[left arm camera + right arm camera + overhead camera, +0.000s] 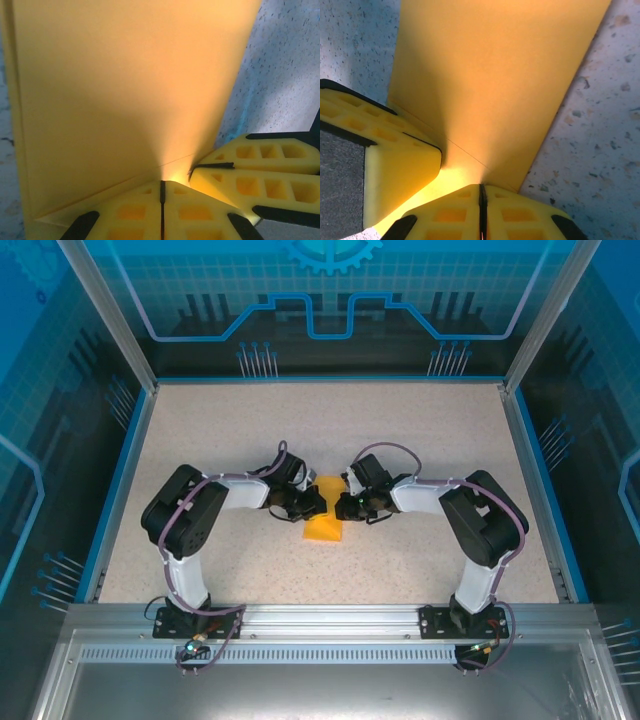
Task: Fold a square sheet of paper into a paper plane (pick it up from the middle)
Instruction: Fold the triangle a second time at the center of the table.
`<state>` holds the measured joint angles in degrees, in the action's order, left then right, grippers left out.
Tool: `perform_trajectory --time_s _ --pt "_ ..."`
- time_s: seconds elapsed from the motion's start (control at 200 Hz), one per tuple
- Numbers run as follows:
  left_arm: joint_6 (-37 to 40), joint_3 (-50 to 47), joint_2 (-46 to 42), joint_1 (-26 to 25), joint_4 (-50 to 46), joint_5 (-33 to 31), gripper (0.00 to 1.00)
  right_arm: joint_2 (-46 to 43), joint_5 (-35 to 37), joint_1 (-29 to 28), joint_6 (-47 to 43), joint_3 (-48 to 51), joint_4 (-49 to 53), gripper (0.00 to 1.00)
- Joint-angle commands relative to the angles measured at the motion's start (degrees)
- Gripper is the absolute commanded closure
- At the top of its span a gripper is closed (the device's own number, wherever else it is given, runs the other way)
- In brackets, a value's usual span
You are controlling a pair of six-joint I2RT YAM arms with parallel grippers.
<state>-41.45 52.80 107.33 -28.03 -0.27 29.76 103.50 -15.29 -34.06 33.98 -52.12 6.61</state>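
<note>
The speckled worktop (220, 430) sits inside blue walls (330, 290). Left jaws and right jaws are both shut, pressing on the yellow paper (323, 528).

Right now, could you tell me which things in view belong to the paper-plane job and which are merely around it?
Job: orange-yellow paper; left arm, shut jaws pressing on it; right arm, shut jaws pressing on it.
Surroundings: speckled table; blue enclosure panels; aluminium front rail.
</note>
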Motion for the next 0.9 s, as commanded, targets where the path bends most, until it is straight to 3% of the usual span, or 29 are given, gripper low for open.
perform_trajectory --time_s 0.0,0.24,0.535,0.895 --pt "2.0 0.6 -0.1 -0.3 -2.4 -1.9 0.93 3.6 5.6 0.9 -0.7 3.7 10.5 0.9" --pt "3.2 0.4 -2.5 1.2 -3.3 -4.1 0.93 3.5 6.5 0.9 -1.1 3.8 11.1 0.9" --pt "2.6 -0.9 -0.4 2.7 -2.8 -1.9 0.94 3.1 4.4 1.1 -0.7 3.9 9.2 0.9" --pt "3.4 -4.4 0.4 1.9 -3.2 -4.4 0.95 -7.5 -1.9 -1.3 -0.5 -1.5 6.4 0.89"
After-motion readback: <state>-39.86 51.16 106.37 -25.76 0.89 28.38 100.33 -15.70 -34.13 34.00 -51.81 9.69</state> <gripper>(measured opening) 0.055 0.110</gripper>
